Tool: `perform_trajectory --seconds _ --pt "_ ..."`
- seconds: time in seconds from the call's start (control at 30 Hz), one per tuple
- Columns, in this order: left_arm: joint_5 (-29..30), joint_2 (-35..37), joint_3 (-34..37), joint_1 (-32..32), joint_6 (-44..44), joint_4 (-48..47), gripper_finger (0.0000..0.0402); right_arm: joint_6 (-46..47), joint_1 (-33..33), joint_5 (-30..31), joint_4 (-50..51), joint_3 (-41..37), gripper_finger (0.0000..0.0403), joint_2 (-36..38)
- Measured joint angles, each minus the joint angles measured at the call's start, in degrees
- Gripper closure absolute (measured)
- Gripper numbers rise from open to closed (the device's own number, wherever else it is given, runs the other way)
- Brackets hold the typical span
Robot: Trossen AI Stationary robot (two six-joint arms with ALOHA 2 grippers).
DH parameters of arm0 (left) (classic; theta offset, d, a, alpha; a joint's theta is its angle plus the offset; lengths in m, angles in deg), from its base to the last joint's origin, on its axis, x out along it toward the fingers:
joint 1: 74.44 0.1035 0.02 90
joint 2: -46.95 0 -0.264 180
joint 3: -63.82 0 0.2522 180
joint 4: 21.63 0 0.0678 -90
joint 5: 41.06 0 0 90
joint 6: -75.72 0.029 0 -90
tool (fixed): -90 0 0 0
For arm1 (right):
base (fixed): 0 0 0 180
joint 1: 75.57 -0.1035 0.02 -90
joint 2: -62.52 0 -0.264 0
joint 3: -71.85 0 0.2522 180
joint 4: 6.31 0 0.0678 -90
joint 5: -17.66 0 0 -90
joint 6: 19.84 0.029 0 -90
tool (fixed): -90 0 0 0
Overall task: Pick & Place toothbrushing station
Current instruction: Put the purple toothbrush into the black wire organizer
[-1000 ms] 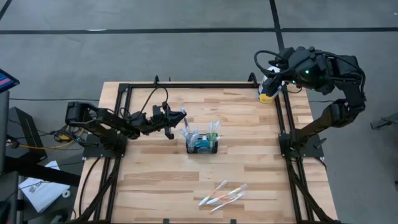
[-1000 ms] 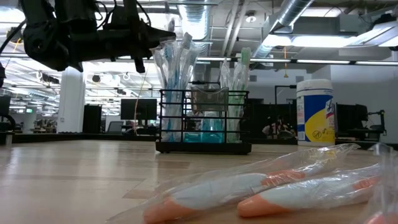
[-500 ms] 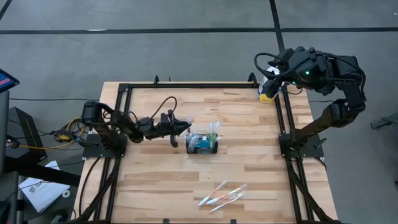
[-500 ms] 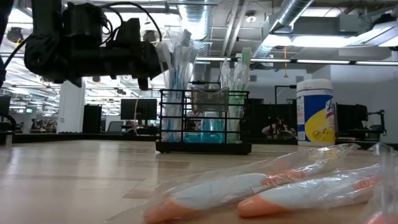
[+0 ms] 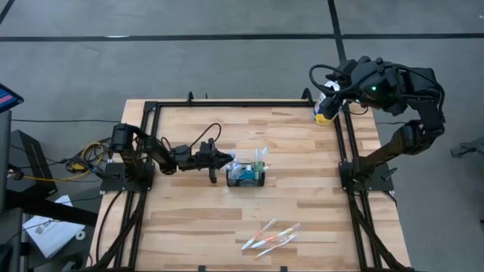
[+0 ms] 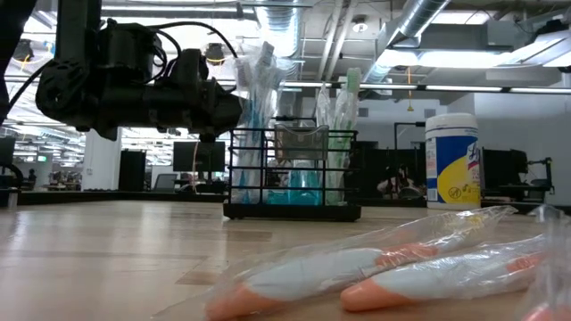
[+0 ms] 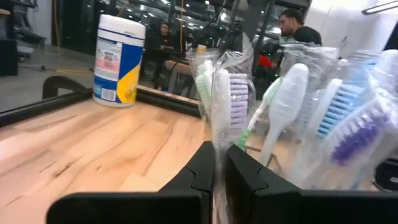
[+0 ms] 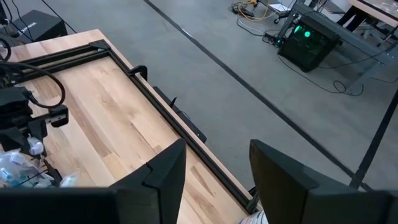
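Now left gripper [image 5: 224, 158] clamped on wrapped toothbrush [image 7: 225, 102] at toothbrushing station [image 5: 246, 175], right gripper [image 8: 214, 165] jaws apart.

From overhead you look straight down on the whole pale wooden plank worktop [image 5: 197, 219]. Your low camera sits at worktop level near its 6 o'clock edge, facing 12 o'clock, close behind the clear-wrapped orange-and-white toothbrushes [image 6: 357, 272]. Both views share the black wire-mesh caddy [image 5: 246, 175] at centre. Your left wrist camera sits right up against it; your right wrist camera looks down from the 2 o'clock corner.
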Motion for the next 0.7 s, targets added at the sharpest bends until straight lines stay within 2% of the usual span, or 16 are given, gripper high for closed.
perform_trajectory --seconds 0.17,0.53,0.7 --pt "-1.06 -0.05 0.07 0.04 -1.52 -0.28 0.0366 -0.72 0.0 -0.17 0.0 0.0 0.0235 0.0" --pt "-2.12 -0.11 0.13 0.22 -5.89 -1.71 0.0194 -1.32 0.0 -0.9 0.0 0.0 0.0207 0.0" --pt "-2.79 0.78 0.15 0.22 -6.17 -1.6 0.0147 -2.65 0.0 -0.9 0.0 0.01 0.02 0.0"
